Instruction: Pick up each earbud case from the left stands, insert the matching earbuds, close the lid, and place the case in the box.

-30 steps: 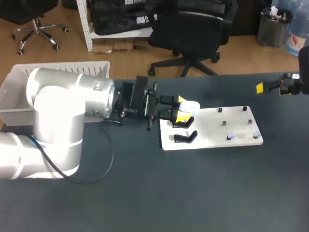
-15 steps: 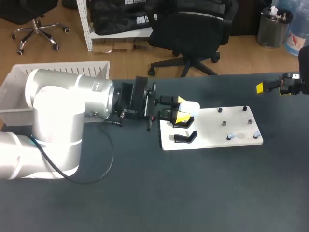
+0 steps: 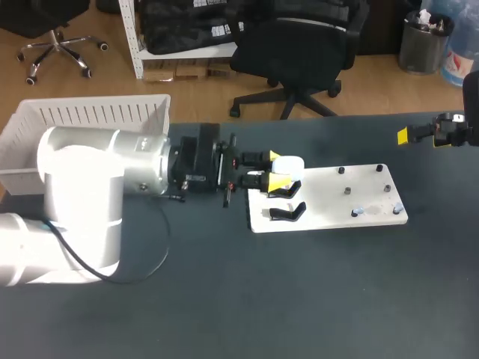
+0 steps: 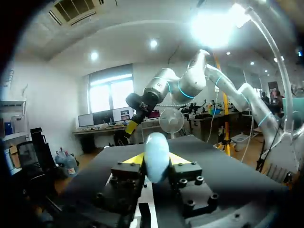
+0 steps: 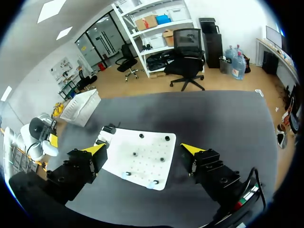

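Note:
My left gripper is shut on a white earbud case, holding it over the left end of the white board. In the left wrist view the case sits upright between the yellow tips. Below it stand two black stands, one empty and the other just under the fingers. Two small earbuds lie at the board's near right edge. My right gripper hangs open at the table's far right. In its own view the right gripper frames the board and the earbuds.
A white slatted box stands at the table's back left corner, behind my left arm; in the right wrist view the box lies beyond the board. Several small black pegs stick up from the board's right half.
My left arm has drawn back slightly to the left with the case still held. The right arm has not moved.

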Controlling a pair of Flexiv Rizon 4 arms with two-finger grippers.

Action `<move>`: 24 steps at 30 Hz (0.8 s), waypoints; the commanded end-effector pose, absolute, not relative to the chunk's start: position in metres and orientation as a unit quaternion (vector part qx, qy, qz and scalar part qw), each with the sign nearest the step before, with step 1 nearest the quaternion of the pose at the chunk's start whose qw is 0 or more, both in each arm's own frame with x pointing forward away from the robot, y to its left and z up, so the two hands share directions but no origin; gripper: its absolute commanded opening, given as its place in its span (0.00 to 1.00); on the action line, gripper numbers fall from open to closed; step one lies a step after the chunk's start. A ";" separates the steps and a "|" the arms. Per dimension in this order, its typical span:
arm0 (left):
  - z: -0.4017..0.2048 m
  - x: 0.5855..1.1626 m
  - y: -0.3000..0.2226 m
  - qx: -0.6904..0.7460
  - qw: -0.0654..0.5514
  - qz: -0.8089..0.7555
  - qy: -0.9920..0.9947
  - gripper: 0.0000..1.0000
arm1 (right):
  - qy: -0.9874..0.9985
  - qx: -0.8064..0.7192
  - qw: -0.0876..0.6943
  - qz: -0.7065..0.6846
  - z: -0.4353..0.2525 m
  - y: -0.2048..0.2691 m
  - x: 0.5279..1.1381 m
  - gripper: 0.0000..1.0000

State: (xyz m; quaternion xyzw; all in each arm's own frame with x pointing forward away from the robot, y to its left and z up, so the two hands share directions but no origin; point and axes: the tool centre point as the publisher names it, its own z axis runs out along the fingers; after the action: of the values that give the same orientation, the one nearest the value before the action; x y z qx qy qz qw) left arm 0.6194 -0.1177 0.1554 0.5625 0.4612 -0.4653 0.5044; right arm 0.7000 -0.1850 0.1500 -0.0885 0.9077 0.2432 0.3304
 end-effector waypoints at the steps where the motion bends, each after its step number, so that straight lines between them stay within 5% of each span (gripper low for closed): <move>1: 0.153 0.613 -0.113 0.555 0.511 -0.469 0.459 0.00 | 0.908 -0.088 0.330 0.243 0.150 -0.185 0.700 1.00; 8: 0.158 0.619 -0.115 0.555 0.509 -0.477 0.454 0.00 | 0.908 -0.088 0.330 0.243 0.150 -0.185 0.700 1.00; 24: 0.154 0.638 -0.106 0.559 0.495 -0.473 0.467 0.00 | 0.876 -0.215 0.337 0.269 0.177 -0.090 0.641 1.00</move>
State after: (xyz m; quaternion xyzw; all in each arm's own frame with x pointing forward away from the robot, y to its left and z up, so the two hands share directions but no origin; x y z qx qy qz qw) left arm 0.6341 -0.1065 0.1559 0.5591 0.4689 -0.4708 0.4960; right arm 0.6520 -0.0958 0.1712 -0.2116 0.8788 0.2643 0.3362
